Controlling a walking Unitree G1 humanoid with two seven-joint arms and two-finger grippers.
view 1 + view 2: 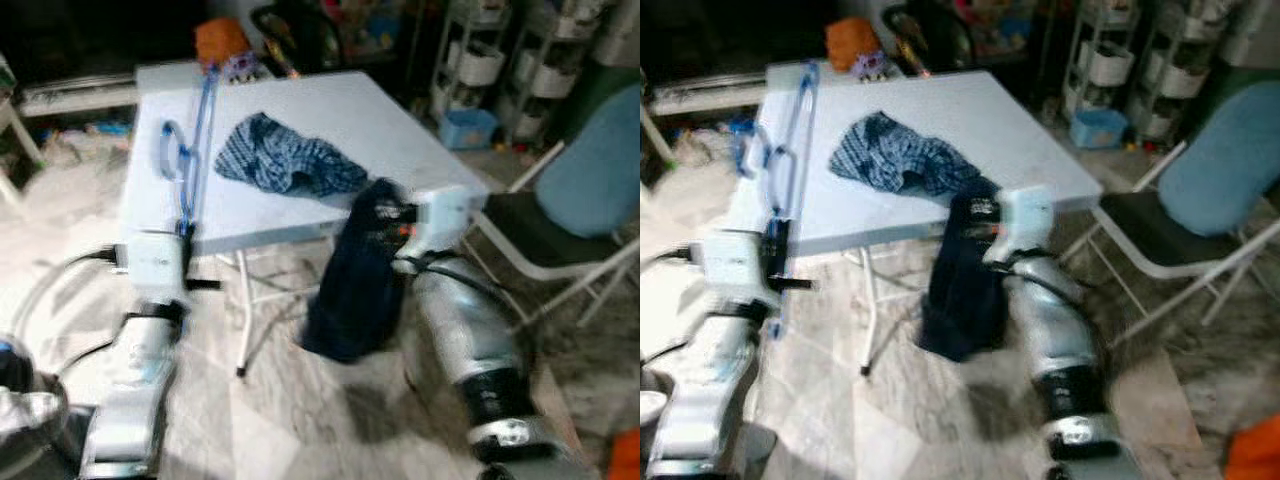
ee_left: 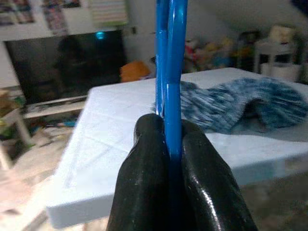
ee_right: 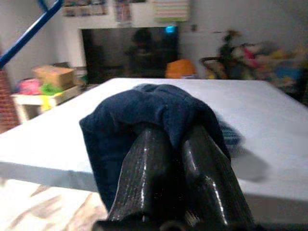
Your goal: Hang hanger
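Left eye view: left gripper (image 1: 186,232) jaws clamped on blue hanger (image 1: 196,140), upright over worktop (image 1: 400,140) edge; right gripper (image 1: 383,213) jaws pinching dark garment (image 1: 352,285) beside worktop, probably for dressing hanger.

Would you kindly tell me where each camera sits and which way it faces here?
Left eye view: on the head, looking down at the table; both silver arms show.
Right eye view: the head's other eye, same scene.
Left wrist view: along the left tool, shut on the blue hanger.
Right wrist view: along the right tool, shut on the dark cloth.
Shared: both wrist views show the table and the checked cloth.
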